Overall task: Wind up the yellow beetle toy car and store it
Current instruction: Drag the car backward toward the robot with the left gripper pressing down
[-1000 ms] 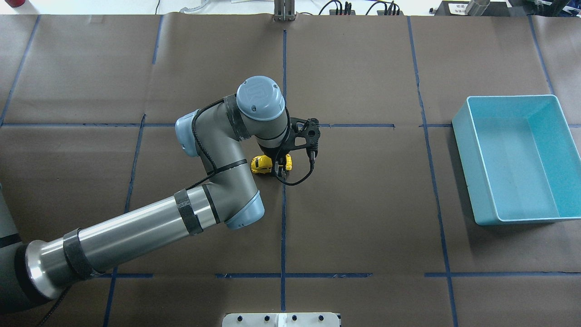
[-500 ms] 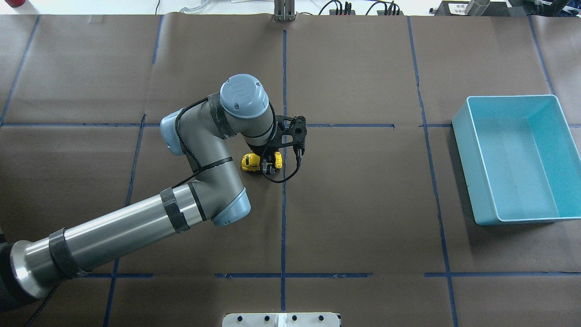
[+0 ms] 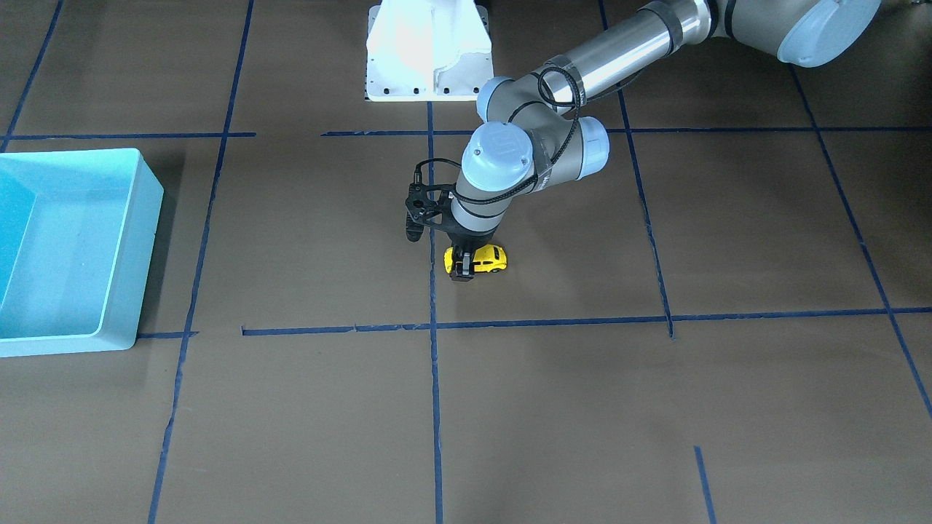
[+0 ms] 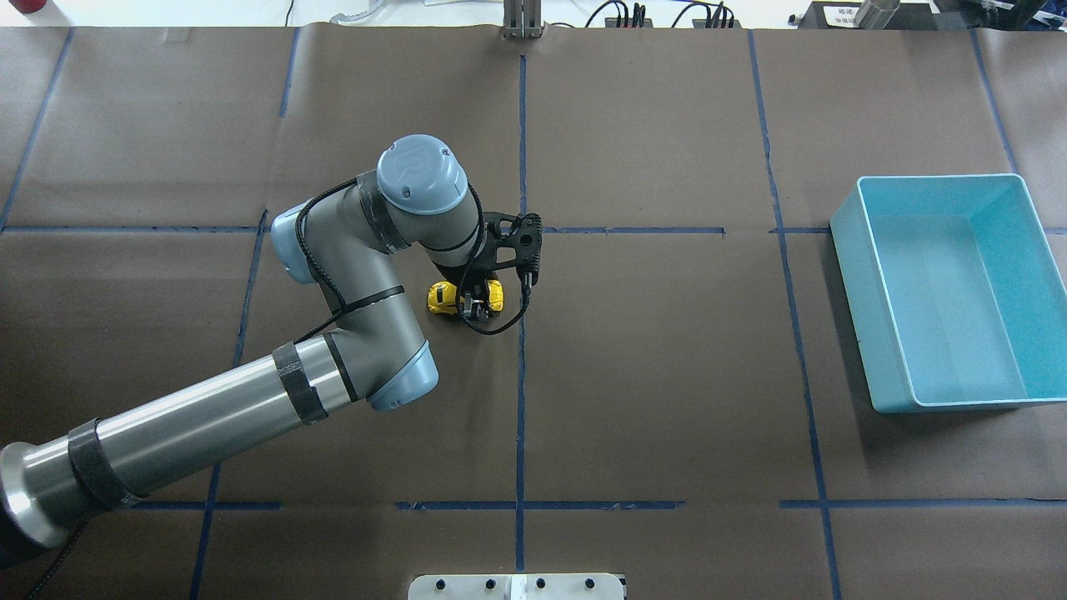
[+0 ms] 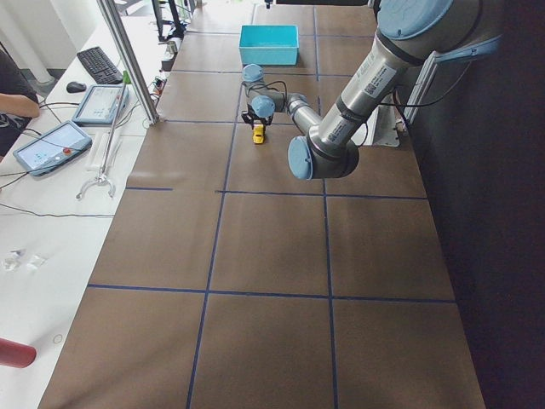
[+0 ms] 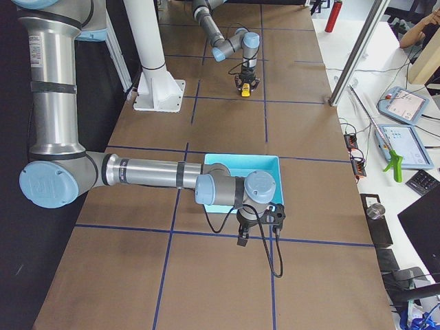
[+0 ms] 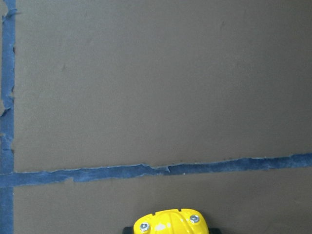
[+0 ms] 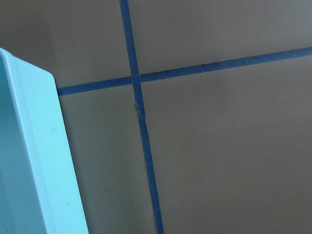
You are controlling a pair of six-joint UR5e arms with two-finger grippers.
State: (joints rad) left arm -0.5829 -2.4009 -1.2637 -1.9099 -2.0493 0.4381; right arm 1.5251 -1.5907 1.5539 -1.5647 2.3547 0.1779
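The yellow beetle toy car (image 4: 442,298) stands on its wheels on the brown table, just left of the centre tape line. My left gripper (image 4: 475,310) comes straight down and is shut on the car's body, one finger on each side. The car also shows in the front-facing view (image 3: 491,258) and, at the bottom edge, in the left wrist view (image 7: 170,222). My right gripper (image 6: 242,238) shows only in the exterior right view, hanging over the table beside the near wall of the light blue bin (image 4: 849,275); I cannot tell whether it is open or shut.
The light blue bin (image 3: 149,233) holds nothing and stands at the table's far right side, well away from the car. Blue tape lines (image 4: 521,400) divide the brown table cover into squares. A white robot base plate (image 3: 426,51) sits at the robot's edge.
My left gripper has dragged the car steadily to the left over the table, away from the centre tape line. The bin has not moved.
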